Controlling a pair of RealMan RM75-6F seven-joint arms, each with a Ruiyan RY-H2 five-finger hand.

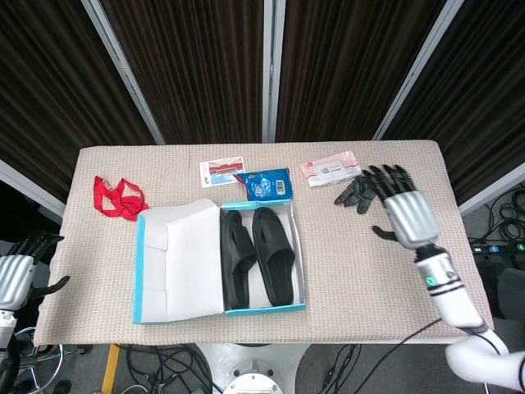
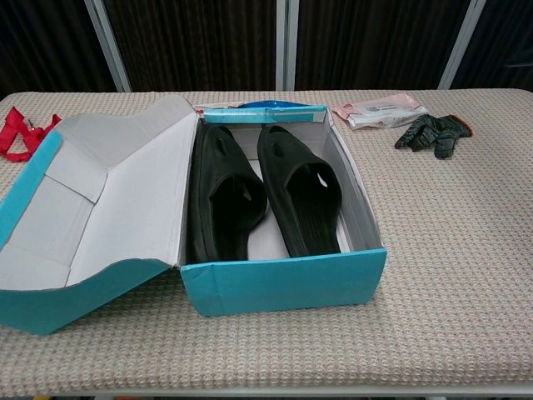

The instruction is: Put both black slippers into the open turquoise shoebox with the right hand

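Both black slippers lie side by side inside the open turquoise shoebox (image 1: 262, 309) (image 2: 283, 279): the left slipper (image 1: 238, 261) (image 2: 223, 193) and the right slipper (image 1: 276, 254) (image 2: 301, 190). The box lid (image 1: 179, 261) (image 2: 92, 212) is folded out to the left. My right hand (image 1: 405, 210) is raised high over the right part of the table, far from the box, fingers spread and holding nothing; the chest view does not show it. My left hand (image 1: 18, 274) hangs off the table's left edge, empty, with its fingers apart.
Behind the box lie a blue packet (image 1: 267, 184) and a small card (image 1: 222, 172). A pink wipes pack (image 1: 330, 168) (image 2: 380, 111) and a black glove (image 1: 354, 193) (image 2: 433, 133) sit at the back right. A red strap (image 1: 117, 198) (image 2: 17, 132) lies at the far left.
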